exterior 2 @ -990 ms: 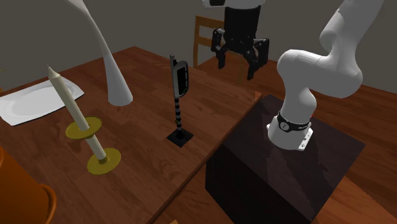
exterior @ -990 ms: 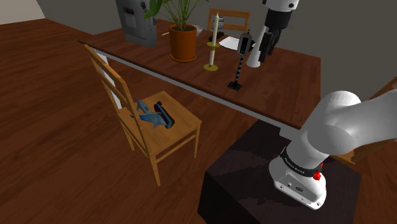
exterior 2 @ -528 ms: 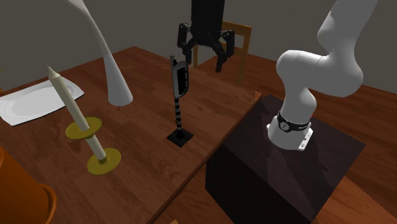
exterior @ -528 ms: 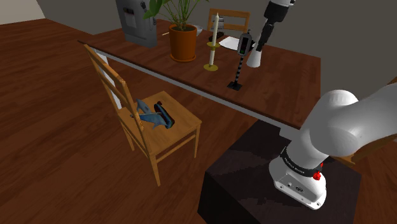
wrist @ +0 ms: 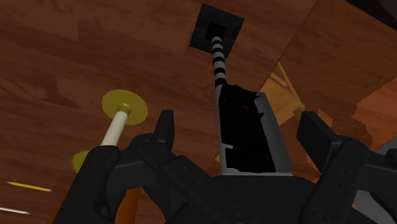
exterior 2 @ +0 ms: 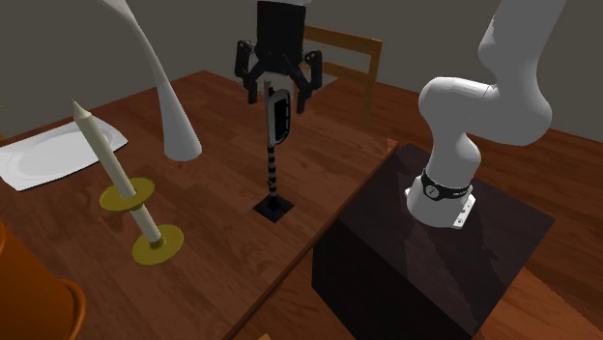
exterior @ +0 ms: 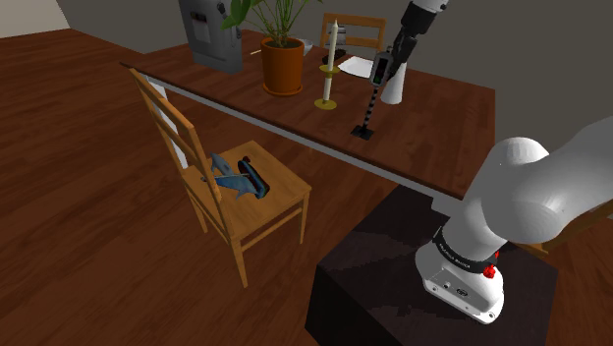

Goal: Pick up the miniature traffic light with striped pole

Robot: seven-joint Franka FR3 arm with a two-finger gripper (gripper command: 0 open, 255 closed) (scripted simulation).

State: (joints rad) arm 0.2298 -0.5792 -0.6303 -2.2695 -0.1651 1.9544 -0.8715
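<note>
An orange pot (exterior: 282,65) on the wooden table (exterior: 432,123) holds a leafy plant (exterior: 278,18). Near the table's edge, the miniature traffic light (exterior 2: 273,166) stands upright on its black base. The gripper (exterior 2: 278,99) has its fingers spread either side of the light's head.

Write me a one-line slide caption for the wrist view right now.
Open gripper straddling and touching the head of the striped-pole traffic light; a candle stands nearby on the wooden table.
</note>
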